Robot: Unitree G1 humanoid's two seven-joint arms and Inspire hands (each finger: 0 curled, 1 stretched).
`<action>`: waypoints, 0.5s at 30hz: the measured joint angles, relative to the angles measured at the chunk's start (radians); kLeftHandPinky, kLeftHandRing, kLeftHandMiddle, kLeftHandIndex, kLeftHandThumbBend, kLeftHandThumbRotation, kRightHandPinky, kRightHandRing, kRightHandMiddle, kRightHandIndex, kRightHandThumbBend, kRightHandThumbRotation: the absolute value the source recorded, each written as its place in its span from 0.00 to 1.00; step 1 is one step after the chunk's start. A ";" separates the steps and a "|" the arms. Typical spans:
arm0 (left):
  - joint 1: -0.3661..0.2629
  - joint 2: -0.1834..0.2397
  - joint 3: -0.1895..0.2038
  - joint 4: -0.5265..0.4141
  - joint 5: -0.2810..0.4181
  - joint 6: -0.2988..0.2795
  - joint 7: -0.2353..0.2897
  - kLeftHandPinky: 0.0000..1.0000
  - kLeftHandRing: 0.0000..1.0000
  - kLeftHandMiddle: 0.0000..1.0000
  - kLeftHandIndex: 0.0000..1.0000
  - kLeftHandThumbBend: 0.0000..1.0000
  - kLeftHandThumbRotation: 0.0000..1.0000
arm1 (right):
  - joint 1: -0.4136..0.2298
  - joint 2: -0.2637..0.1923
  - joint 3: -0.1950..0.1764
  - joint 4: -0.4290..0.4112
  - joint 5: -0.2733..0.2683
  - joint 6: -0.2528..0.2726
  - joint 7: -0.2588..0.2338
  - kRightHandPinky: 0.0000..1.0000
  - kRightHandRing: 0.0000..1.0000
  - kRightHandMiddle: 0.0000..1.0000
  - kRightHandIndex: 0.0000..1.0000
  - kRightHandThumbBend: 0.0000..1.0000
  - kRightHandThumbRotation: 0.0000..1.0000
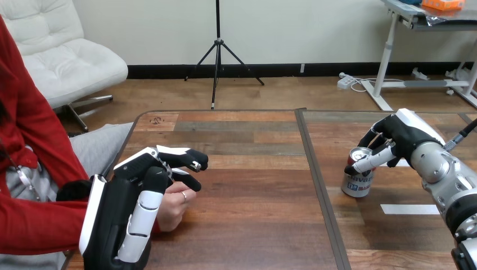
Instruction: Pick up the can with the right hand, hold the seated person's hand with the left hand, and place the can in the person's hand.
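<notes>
Right hand (402, 138) curled round top of can (358, 183), one finger across rim. Can upright on table (253, 225), just under palm. Step judged: securing grasp. Squeeze evenly, lift straight, keep can vertical. Left hand (126, 208) over person's hand (175, 207); whether it grips, cannot tell.

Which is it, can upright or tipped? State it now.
Upright. The can stands on its base on the table, top rim facing up, with the right hand curled round its upper part.
</notes>
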 measured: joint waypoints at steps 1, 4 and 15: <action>0.000 0.000 0.000 0.000 0.000 0.000 0.000 0.45 0.61 0.60 0.49 0.57 0.87 | 0.000 0.000 0.000 0.000 0.000 -0.001 0.000 0.45 0.50 0.52 0.46 0.82 0.00; 0.000 0.000 0.001 0.000 0.002 0.000 0.000 0.44 0.60 0.60 0.49 0.57 0.88 | 0.000 0.000 0.000 0.000 -0.002 -0.005 0.000 0.45 0.50 0.52 0.46 0.82 0.00; 0.000 0.000 0.001 0.000 0.004 0.000 0.000 0.44 0.60 0.61 0.49 0.57 0.88 | 0.003 0.000 0.000 0.000 -0.002 -0.016 0.000 0.43 0.48 0.51 0.46 0.82 0.00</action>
